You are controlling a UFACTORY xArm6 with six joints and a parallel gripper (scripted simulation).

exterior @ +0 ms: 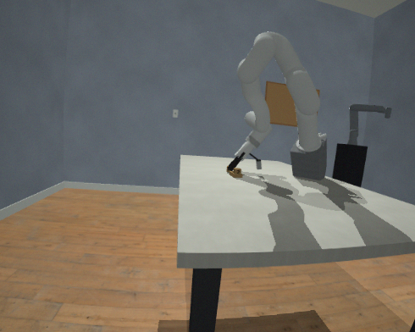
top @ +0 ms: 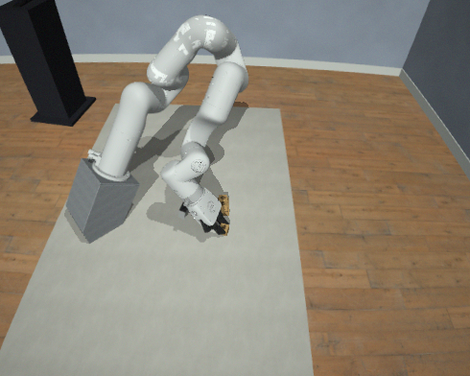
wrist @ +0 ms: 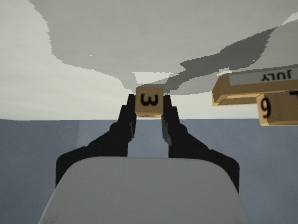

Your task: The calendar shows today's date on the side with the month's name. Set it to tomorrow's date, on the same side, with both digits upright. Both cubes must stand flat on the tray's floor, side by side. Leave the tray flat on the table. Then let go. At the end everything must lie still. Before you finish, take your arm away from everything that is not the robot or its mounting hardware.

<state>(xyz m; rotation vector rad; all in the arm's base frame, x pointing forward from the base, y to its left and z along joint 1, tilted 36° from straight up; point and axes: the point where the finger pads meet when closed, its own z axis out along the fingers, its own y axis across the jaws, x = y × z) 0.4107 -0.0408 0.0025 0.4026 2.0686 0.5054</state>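
A loose wooden cube point(wrist: 149, 101) point(top: 225, 230) shows a "3" on the face toward the wrist camera, turned sideways in that view. My gripper point(wrist: 149, 104) point(exterior: 229, 168) is shut on this cube, one black finger against each side. The wooden tray point(wrist: 220, 96) point(top: 226, 206) point(exterior: 237, 174) is to the right in the wrist view, apart from the gripper, with "JULY" upside down on its light strip. Another cube point(wrist: 265, 109) with a "6" or "9" is at the tray, beside a further dark mark cut by the frame edge. Another of its faces shows in part.
The pale table point(top: 167, 297) point(exterior: 215, 212) carries the arm's grey base block point(top: 101, 203) point(exterior: 308, 164) on the arm's side. The tray stands close beside the gripper. A black stand point(top: 47, 62) point(exterior: 350, 163) is off the table.
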